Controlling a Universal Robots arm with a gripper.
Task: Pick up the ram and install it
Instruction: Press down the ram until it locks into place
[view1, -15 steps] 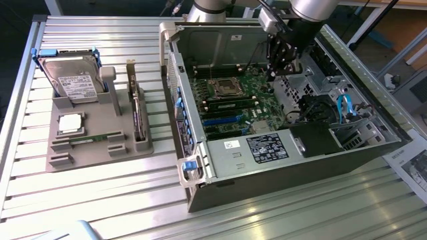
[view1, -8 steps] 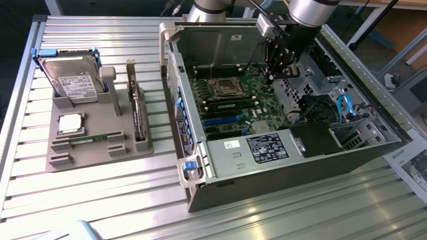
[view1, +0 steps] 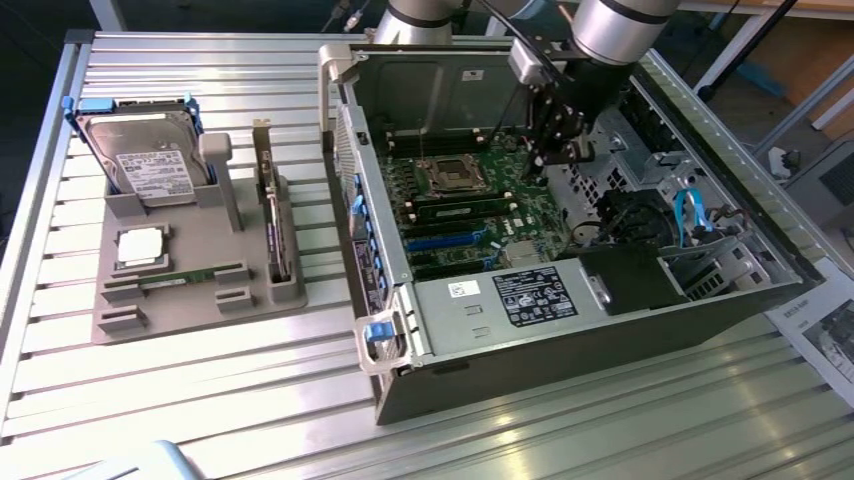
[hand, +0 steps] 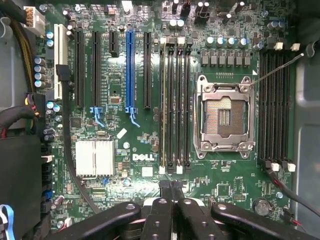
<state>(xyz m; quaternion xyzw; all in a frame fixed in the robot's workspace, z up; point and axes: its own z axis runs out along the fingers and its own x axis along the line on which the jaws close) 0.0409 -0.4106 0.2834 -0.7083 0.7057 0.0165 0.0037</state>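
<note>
The ram (view1: 180, 277) is a thin green stick lying flat in a front slot of the grey holder (view1: 200, 310) at the exterior view's left. My gripper (view1: 566, 155) hangs inside the open computer case (view1: 561, 330), above the motherboard (view1: 467, 200) and far from the ram. In the wrist view its fingers (hand: 165, 197) are pressed together, shut with nothing between them. Beyond the gripper (hand: 171, 189) run the long memory slots (hand: 175, 105) beside the CPU socket (hand: 224, 117). More memory slots (hand: 275, 105) lie on the socket's other side.
The holder also carries a hard drive (view1: 147, 160), a square silver CPU (view1: 142, 247) and an upright dark expansion card (view1: 274, 215). Case walls, a silver-grey power supply (view1: 627, 280) and blue cables (view1: 687, 215) crowd the gripper. The slatted metal table (view1: 200, 400) surrounds everything.
</note>
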